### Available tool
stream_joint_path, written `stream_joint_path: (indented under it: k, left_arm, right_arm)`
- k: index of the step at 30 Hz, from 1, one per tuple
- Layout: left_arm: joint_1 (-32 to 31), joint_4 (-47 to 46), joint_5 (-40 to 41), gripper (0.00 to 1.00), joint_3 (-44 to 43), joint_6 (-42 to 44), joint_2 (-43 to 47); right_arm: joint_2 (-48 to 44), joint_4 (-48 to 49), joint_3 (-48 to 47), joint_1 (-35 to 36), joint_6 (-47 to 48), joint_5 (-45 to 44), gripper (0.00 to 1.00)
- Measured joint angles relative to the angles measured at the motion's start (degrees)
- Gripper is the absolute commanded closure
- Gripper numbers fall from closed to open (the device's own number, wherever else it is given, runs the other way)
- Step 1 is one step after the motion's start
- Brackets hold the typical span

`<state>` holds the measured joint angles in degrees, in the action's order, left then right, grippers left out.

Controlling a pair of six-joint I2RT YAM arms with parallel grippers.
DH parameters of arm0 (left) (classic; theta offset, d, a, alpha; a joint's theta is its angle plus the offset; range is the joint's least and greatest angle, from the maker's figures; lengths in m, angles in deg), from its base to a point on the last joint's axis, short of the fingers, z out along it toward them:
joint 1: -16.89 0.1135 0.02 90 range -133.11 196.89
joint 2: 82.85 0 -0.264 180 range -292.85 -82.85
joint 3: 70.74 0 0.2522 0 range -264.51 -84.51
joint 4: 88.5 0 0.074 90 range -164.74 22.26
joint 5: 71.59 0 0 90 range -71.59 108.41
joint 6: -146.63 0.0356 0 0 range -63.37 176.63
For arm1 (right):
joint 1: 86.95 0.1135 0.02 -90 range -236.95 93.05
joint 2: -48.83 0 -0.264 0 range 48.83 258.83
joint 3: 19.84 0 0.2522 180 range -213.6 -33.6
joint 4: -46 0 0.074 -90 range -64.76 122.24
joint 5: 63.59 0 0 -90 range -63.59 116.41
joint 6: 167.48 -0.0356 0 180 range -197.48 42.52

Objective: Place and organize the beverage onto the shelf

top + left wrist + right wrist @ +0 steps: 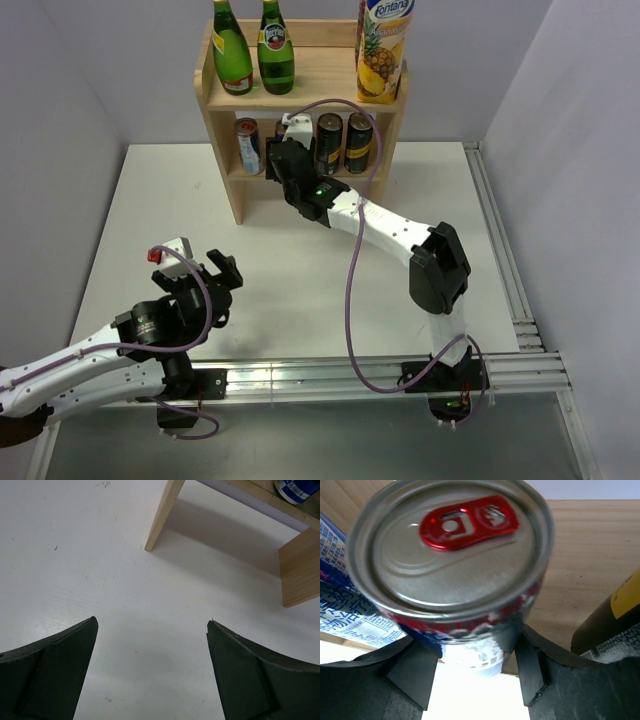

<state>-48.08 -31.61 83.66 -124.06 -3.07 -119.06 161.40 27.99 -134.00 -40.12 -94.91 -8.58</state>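
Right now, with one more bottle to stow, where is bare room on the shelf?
Top board: bare between green bottles and juice carton. Lower tier crowded: cans side by side, right gripper closed on red-tab can.

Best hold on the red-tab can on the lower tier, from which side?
Grip the red-tab can by its round side wall under the rim, coming level through the shelf's open front. The top board likely rules out a descent, and the blue-print can and a dark can flank it closely.

White table [300,300]: light-wood two-tier shelf [223,170] at far edge. Shelf top: two green glass bottles [232,50] [275,50] left, yellow juice carton [380,60] right. Lower board: drink cans [329,143].
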Motion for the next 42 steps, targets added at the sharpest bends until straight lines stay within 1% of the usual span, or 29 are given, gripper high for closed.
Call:
stream_joint_path:
  k: [1,2,5,30,42]
  left_arm:
    - [0.0,-0.09,0.0,0.02,0.0,0.0,0.0]
    - [0.0,-0.15,0.02,0.02,0.02,0.0,0.0]
    - [0.0,-0.39,0.02,0.02,0.02,0.02,0.02]
    - [0.0,-0.66,0.11,0.02,0.59,0.02,0.44]
    - [0.0,-0.87,0.13,0.02,0.7,0.02,0.33]
  right_arm:
    - [0.0,0.0,0.0,0.0,-0.04,0.04,0.26]
    - [0.09,-0.28,0.0,0.0,-0.33,0.09,0.19]
    - [1.31,-1.97,0.04,-0.22,-0.11,-0.07,0.16]
    - [1.49,-1.66,0.31,1.18,1.03,-2.12,0.13]
    - [-1.9,-2.56,4.39,3.23,1.01,-3.8,0.13]
